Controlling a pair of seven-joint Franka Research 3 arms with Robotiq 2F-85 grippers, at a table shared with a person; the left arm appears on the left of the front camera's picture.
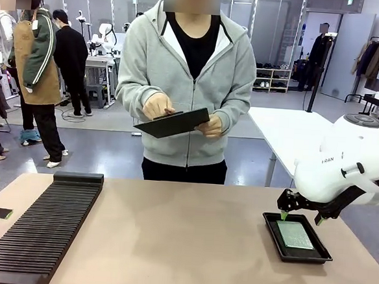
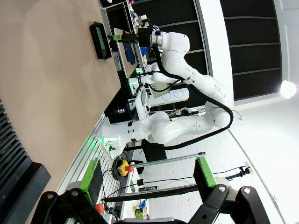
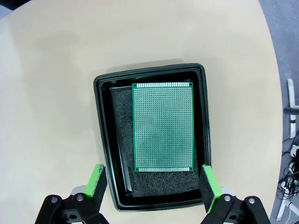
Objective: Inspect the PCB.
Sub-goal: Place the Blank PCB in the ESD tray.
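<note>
The right gripper (image 3: 152, 186), jaws apart, hovers over the PCB (image 3: 163, 127) lying flat in a black tray (image 3: 103, 140). At 12 o'clock across the table, a person holds a clipboard (image 1: 172, 122). The left gripper (image 2: 145, 182) is spread too.

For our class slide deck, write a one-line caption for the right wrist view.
Open right gripper poised above a green PCB lying flat in a black tray on the beige table.

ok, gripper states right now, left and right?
Left gripper: open, holding nothing.
Right gripper: open above the PCB in its black tray.
</note>
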